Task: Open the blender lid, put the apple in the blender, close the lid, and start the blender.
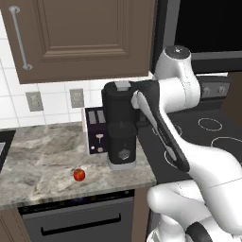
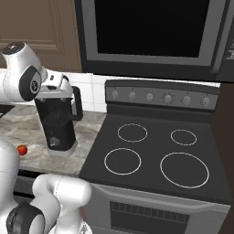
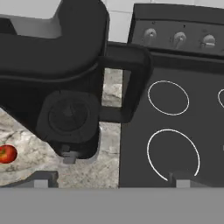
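One blender (image 1: 121,130) stands on the marble countertop (image 1: 42,156) near its right edge, just beside the black stovetop (image 2: 155,155), with its blocky base and front knob facing the counter's front edge. The blender lid (image 1: 122,86), dark with a light grey square cap, sits on top of the jar and is closed. The jar's side handle (image 2: 78,104) points toward the stovetop. A white toaster (image 1: 94,130) with a purple front stands directly behind and to the left of the blender, close to the tiled back wall. The apple (image 1: 79,174) lies on the countertop near the front edge, to the left of the blender base and apart from it; it is also visible at the left edge of the hand view (image 3: 7,154) and in the right base view (image 2: 22,149). The gripper (image 3: 111,178) is above the blender, looking down past the jar, handle and base; its two fingertips (image 3: 40,179) stand wide apart at the bottom of the hand view, one over the countertop and the other over the stovetop, with nothing between them. In the left base view the arm reaches across to the top of the jar, its wrist right beside the lid. Whether any part of the hand touches the lid cannot be determined.
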